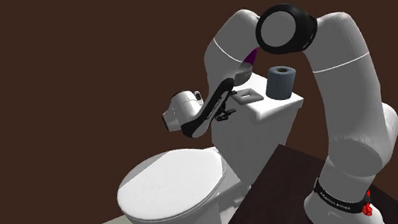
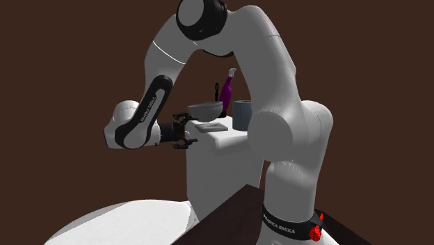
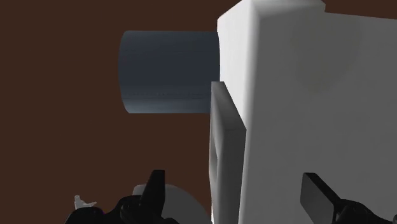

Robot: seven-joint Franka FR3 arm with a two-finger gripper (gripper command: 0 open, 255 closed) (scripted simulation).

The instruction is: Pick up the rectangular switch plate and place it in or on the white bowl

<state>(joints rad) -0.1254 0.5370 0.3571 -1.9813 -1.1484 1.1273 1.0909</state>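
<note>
Second exterior view, left to right: gripper (image 2: pixel 186 132), fingers spread and grasping nothing, level with the left edge of the toilet tank (image 2: pixel 215 167). A grey bowl (image 2: pixel 205 110) stands toward the tank top's far edge. The flat grey switch plate (image 2: pixel 212 127) lies near the left edge, just beside the gripper. Then a purple bottle (image 2: pixel 227 90) and an upright dark roll (image 2: pixel 243 115).

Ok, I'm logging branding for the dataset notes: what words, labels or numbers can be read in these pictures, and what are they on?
"FRANKA EMIKA": white lettering along the dark strip on the forearm, second exterior view.
"FRANKA EMIKA": white lettering on the black base band just above the stand, same view.
Shoulder view: lettering shows on the same two spots but is too small to read.
No other text can be made out.
</note>
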